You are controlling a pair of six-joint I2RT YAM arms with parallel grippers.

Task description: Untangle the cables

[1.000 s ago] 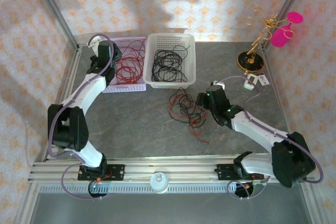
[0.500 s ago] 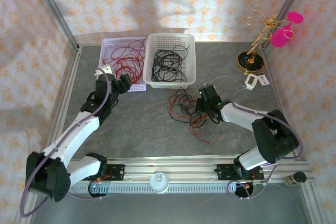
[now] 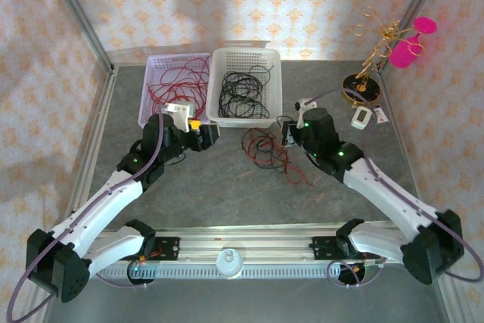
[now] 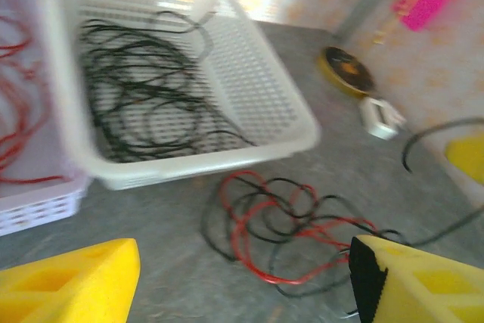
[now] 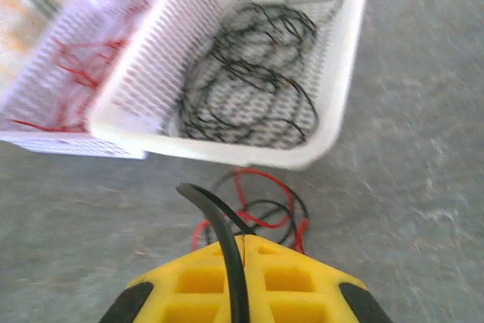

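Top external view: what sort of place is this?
Probably a staged robot test cell, not a real room: wallpaper-print panels held in metal framing, an aluminium mounting rail along the grey table, and a white basket holding black cables.

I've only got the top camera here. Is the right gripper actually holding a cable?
Observer: Yes. The right wrist camera shows the right gripper shut on one black cable, which curves up out of its closed tips.
Operator: And the left one, is anything in it?
Observer: No. On the left wrist camera the left gripper is open. Its yellow fingers stand wide apart with nothing between them, and the red and black clump lies on the table just beyond them.
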